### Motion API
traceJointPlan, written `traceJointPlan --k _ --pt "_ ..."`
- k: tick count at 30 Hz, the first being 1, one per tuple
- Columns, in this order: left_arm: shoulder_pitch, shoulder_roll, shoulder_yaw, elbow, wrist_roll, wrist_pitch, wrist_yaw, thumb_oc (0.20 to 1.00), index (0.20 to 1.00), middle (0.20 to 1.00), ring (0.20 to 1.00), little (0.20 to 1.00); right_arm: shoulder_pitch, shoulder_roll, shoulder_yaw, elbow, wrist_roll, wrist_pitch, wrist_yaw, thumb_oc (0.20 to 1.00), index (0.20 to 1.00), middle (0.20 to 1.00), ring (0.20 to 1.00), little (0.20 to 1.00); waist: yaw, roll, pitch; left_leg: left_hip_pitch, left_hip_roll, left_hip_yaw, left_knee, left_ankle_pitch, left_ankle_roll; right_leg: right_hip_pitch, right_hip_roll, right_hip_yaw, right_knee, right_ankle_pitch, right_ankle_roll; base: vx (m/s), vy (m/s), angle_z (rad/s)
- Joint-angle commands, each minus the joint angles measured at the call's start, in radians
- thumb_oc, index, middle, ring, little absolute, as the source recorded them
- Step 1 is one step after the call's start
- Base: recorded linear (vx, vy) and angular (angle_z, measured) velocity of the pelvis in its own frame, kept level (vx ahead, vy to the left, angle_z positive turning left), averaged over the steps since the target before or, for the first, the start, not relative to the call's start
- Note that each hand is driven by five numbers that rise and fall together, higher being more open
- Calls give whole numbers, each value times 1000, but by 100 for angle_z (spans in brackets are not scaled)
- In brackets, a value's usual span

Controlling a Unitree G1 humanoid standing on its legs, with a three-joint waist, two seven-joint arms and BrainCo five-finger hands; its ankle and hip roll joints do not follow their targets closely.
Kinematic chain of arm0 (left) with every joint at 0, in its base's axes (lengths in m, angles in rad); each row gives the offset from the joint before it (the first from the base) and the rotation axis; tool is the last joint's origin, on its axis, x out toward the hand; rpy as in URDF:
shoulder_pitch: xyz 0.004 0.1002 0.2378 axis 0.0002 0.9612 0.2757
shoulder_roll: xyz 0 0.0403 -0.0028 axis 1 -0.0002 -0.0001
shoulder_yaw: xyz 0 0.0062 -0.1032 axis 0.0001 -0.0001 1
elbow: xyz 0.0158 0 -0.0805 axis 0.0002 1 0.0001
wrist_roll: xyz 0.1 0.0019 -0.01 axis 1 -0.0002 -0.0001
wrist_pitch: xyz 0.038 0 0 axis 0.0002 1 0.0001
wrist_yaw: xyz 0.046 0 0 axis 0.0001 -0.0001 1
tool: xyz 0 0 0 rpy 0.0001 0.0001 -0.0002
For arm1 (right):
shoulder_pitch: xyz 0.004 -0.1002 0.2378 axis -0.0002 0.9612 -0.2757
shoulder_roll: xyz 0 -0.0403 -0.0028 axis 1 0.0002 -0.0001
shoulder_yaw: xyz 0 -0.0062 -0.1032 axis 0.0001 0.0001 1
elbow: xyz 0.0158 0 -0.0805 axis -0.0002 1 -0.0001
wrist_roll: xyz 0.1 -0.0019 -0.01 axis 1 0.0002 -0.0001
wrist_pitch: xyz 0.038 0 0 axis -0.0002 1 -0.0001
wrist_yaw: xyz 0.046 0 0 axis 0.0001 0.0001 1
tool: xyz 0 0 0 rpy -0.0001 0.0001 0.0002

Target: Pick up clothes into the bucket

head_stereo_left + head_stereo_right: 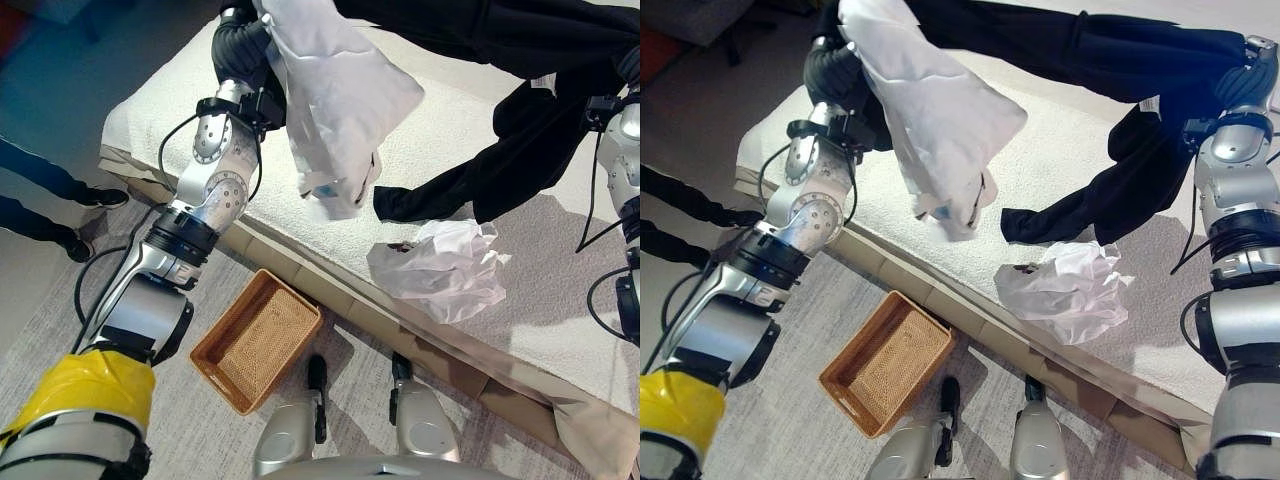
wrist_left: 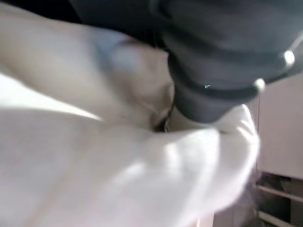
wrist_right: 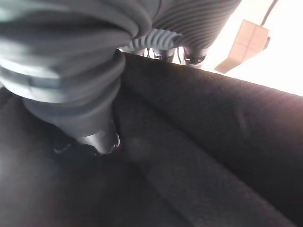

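Note:
My left hand (image 1: 243, 42) is raised over the bed's near corner, and a white garment (image 1: 335, 100) hangs from it in the air, wrapping round the hand (image 2: 222, 71) in the left wrist view. A long black garment (image 1: 1120, 60) stretches from there across to my right hand (image 1: 1245, 68), which is lifted at the right with its fingers (image 3: 194, 56) curled on the black cloth (image 3: 213, 142). The garment's loose end droops to the bed (image 1: 1080, 205). A crumpled white cloth (image 1: 445, 268) lies on the bed. The brown wicker basket (image 1: 258, 340) stands empty on the floor.
The bed (image 1: 450, 140) has a white textured cover, and its beige edge (image 1: 330, 295) runs diagonally between me and the clothes. A person's legs and dark shoes (image 1: 100, 197) stand on the floor at the left. Grey carpet (image 1: 200, 430) surrounds the basket.

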State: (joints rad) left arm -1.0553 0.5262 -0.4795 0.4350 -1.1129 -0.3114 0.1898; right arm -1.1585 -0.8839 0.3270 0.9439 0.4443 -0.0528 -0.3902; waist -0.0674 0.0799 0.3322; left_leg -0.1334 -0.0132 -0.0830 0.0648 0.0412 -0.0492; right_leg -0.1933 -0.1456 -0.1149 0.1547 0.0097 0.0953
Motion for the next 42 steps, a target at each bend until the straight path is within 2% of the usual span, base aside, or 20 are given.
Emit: traceJointPlan --k 1,3,10,11,12,13,33,34,35,42 --pt "-15 37 125 16 22 -64 13 200 200 200 200 200 -73 -73 6 -57 15 -50 -51 200 200 200 200 200 -15 -72 -51 -22 -10 11 67 -66 -12 -8 -23 13 87 -71 35 0 0 0" --pt "18 53 152 7 26 -65 17 200 200 200 200 200 -52 -66 -36 -68 53 -65 -70 200 200 200 200 200 -13 -72 -49 -26 -8 13 68 -66 -12 -8 -21 12 84 -71 34 0 0 0" --pt "144 77 243 10 29 -59 27 200 200 200 200 200 11 -87 -113 -90 47 -63 -90 200 200 200 200 200 -4 -80 -55 -29 -7 10 73 -71 -12 -5 -21 13 79 -73 35 0 0 0" --pt "159 77 251 12 28 -57 26 335 335 335 335 335 16 -91 -118 -91 44 -61 -90 200 200 200 200 200 -3 -81 -56 -29 -7 10 74 -72 -12 -5 -21 13 80 -73 35 0 0 0" --pt "174 76 259 14 27 -55 24 573 573 573 573 573 20 -96 -121 -89 41 -61 -90 200 200 200 200 200 -2 -83 -57 -29 -7 10 75 -73 -12 -5 -21 14 82 -73 35 0 0 0" --pt "183 76 265 13 25 -53 22 1000 1000 1000 1000 1000 20 -101 -120 -88 39 -61 -89 200 200 200 200 200 -1 -85 -58 -29 -7 10 76 -74 -12 -6 -22 14 83 -73 35 0 0 0" --pt "300 54 294 -2 21 -18 -31 1000 1000 1000 1000 1000 -17 -158 -80 -59 7 -53 -56 200 200 200 200 200 7 -101 -67 -25 -3 9 84 -81 -12 -2 -17 16 93 -78 34 0 0 0" --pt "309 46 302 -2 25 -20 -29 291 291 291 291 291 -15 -159 -76 -55 4 -52 -48 200 200 200 200 200 8 -103 -68 -24 -3 9 84 -82 -11 -2 -16 16 94 -79 34 0 0 0" --pt "314 40 307 -3 28 -22 -28 200 200 200 200 200 -13 -158 -73 -56 2 -53 -41 200 200 200 200 200 8 -104 -67 -24 -2 10 84 -82 -11 -2 -15 18 94 -79 33 0 0 0" --pt "347 32 325 -26 18 -22 -51 200 200 200 200 200 15 -149 -20 -51 -4 -44 47 200 200 200 200 200 13 -108 -61 -28 0 13 85 -79 -11 -6 -13 19 90 -74 32 0 0 0"
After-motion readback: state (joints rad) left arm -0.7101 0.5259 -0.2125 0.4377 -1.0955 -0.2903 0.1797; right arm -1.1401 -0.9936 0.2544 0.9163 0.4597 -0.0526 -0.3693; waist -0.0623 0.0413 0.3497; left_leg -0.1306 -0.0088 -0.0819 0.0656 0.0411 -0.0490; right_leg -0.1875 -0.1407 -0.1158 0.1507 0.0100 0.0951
